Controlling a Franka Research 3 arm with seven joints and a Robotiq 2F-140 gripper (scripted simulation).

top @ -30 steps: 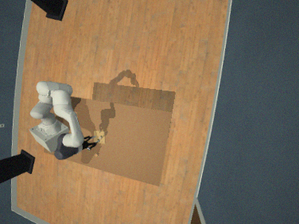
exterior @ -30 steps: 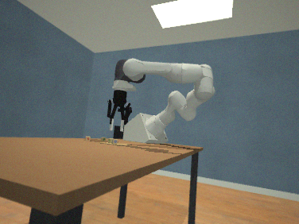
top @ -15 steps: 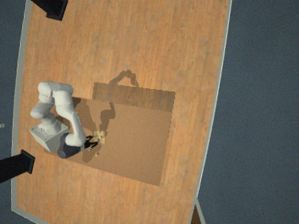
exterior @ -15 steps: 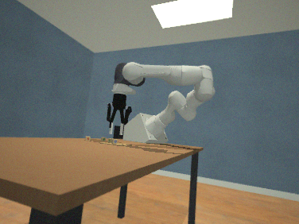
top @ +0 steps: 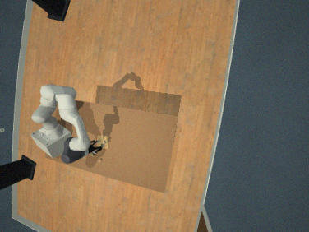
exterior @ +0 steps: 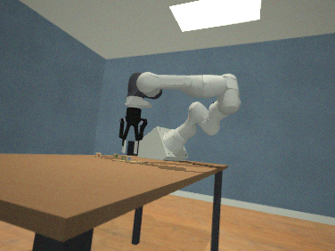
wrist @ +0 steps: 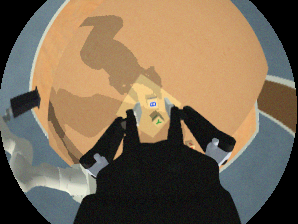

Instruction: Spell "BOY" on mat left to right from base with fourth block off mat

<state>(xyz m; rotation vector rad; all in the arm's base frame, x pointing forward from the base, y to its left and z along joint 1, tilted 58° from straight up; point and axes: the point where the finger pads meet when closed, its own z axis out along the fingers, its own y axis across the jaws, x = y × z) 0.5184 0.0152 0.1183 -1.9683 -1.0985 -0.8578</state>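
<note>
Since the blue-lettered block [exterior: 129,158] [wrist: 153,104] probably needs placing or straightening, the claw [top: 101,146] [exterior: 130,151] [wrist: 152,105] hangs partly open above the mat [top: 106,139] [exterior: 137,162] [wrist: 142,83], gripping nothing.

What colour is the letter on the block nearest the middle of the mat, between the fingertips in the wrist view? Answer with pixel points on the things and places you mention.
Blue [wrist: 153,104]; the wrist view shows it best.

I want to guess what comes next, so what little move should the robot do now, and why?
Maybe lower the open gripper a little: its fingers hang above the table, and the blue-lettered block shows between them from the wrist.
</note>
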